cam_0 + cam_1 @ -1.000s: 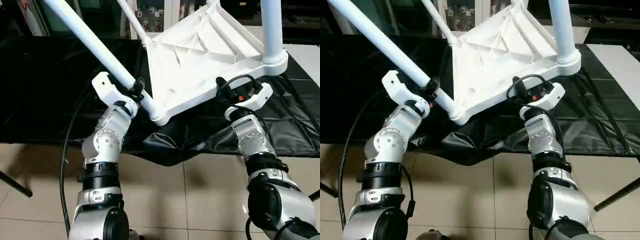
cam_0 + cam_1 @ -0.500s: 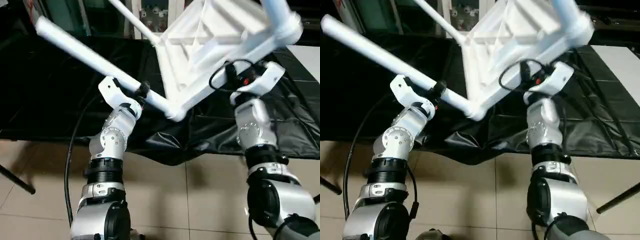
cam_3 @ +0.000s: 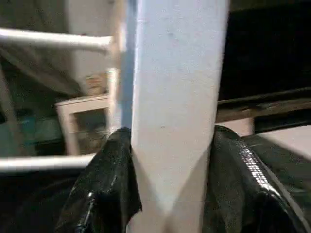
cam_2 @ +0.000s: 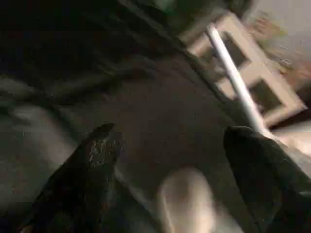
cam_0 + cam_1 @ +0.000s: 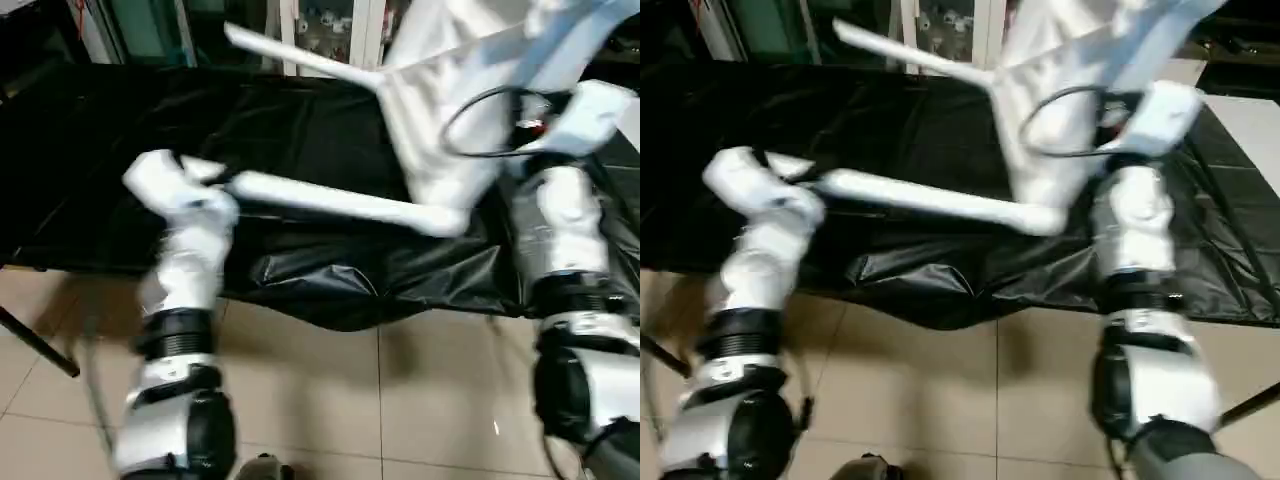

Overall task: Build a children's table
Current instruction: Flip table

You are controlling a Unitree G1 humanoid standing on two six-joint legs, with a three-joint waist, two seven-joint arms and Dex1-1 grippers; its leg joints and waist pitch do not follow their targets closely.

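The children's table is tipped on its side over the black cover. Its white tabletop stands steep at the upper right. One white leg runs low and almost level toward the left, and another leg points left behind it. My left gripper is open at the free end of the low leg, its fingers spread wide and off the leg. My right gripper is shut on a white upright part of the table, beside the tabletop's edge.
The black-covered work surface spreads across the scene, and its cloth sags over the front edge. Tiled floor lies below. A cabinet stands behind the work surface. A black cable loops at my right wrist.
The table has swung up and to the right with my right gripper. Its near leg dropped almost level. My left gripper opened, let go of that leg and moved left.
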